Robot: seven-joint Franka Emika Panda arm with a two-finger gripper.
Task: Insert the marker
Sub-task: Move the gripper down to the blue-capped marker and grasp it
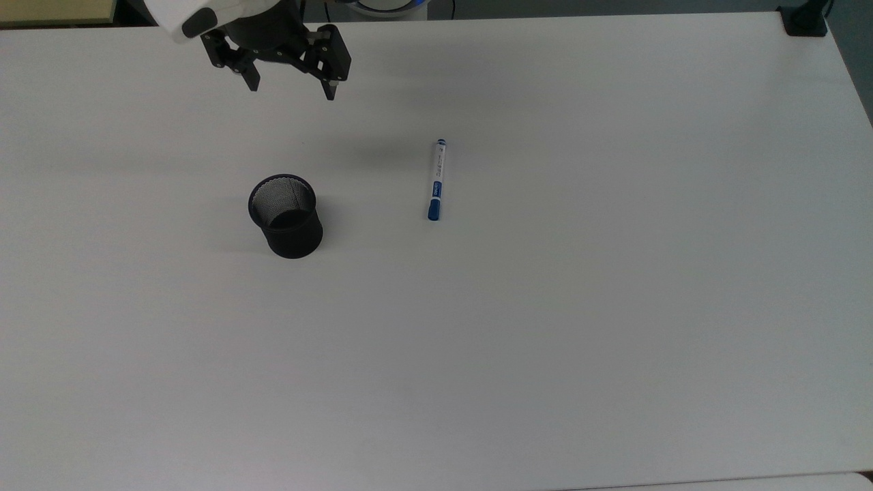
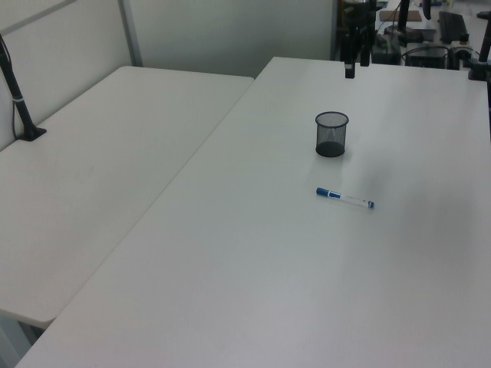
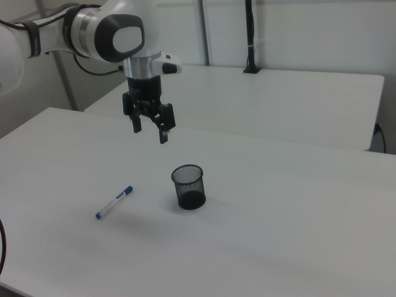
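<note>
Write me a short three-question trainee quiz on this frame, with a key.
1. True or false: the marker is already inside the mesh cup.
2. Is the gripper A) shut on the marker, B) open and empty above the table, or C) resting in the cup?
3. In the right view, on which side of the cup does the marker lie?

Key: 1. False; it lies flat on the table, apart from the upright cup. 2. B. 3. On the right view's left.
</note>
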